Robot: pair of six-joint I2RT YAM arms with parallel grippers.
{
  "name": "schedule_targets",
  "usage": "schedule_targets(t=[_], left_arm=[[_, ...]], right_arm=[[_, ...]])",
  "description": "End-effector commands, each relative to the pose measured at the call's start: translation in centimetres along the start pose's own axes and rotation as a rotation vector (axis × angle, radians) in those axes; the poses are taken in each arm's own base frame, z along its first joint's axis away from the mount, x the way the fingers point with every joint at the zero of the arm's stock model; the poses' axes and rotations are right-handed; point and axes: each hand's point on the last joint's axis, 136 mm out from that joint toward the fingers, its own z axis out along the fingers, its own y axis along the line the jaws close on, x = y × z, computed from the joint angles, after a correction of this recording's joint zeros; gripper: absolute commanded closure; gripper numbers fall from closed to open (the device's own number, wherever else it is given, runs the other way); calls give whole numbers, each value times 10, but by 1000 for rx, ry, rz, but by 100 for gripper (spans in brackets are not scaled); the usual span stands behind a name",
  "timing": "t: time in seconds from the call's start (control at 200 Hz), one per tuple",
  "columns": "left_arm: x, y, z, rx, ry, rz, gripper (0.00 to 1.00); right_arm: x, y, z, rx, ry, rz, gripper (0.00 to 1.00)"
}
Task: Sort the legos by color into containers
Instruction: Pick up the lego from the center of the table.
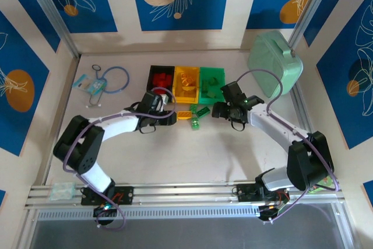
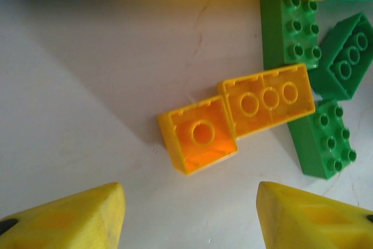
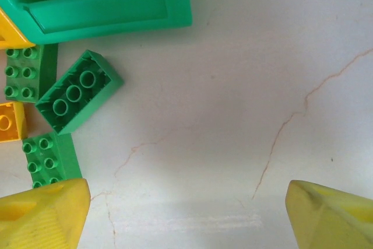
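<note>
Left wrist: 2 upturned orange-yellow plastic bricks touch on the white bench, just ahead of the left pincer, which gapes open, empty.

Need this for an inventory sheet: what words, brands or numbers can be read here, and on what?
No readable text.
Legos: no legible lettering.
Containers: no label seen.
Blue packet at far left: any print too small to read.

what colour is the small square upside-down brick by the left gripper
Yellow-orange. The square brick shows best in the left wrist view.
</note>
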Motion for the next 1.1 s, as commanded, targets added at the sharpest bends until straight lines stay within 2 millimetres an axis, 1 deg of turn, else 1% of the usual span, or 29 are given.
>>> schedule_targets(t=[0.0,0.11,0.29,0.395,0.645,0.851,1.096], left_arm=[[-7,-5,6,-1,14,-8,40],[-8,-5,16,-9,39,-18,45],[-12,0,26,-45,54,-28,48],[-12,-1,31,-41,68,-31,50],[-3,4,44,-61,103,-38,54],[4,9,42,-87,106,-35,60],[4,10,33,-96,87,-23,74]], right_arm=[[0,-2,-7,-38,-24,51,12],[2,-5,-9,-60,-32,69,12],[6,-8,-7,-63,-23,74,12],[9,-10,-5,-63,-16,79,12],[10,-11,-4,-70,-17,85,13],[10,-12,-4,-68,-13,87,13],[11,-10,-5,-79,-9,92,13]])
